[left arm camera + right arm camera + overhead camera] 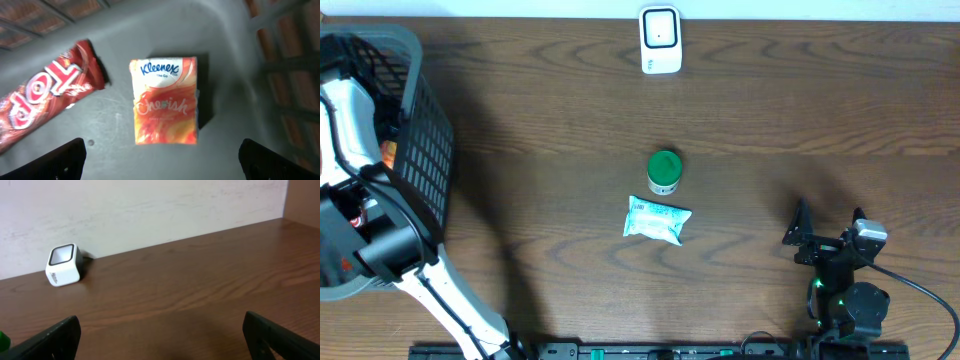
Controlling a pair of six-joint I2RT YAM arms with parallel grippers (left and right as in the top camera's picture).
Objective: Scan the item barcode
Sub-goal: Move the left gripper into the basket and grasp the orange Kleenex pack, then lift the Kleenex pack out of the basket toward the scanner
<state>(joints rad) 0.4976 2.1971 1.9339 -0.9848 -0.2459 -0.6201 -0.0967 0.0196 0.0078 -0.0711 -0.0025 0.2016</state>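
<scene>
While my left gripper (167, 161) hangs wide open over the Kleenex tissue pack (165, 102), lying flat mid-frame on the grey basket (235, 60) floor, I judge it light, soft and slick-wrapped, best pinched across its narrow width without crushing it.

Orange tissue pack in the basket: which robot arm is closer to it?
Left. Its fingers hang open just above the tissue pack inside the basket; the right arm sits far across the table.

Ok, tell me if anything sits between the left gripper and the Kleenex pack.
Nothing visible does. The open left gripper hangs over the Kleenex pack on the basket floor; the red bar lies beside it, apart.
</scene>
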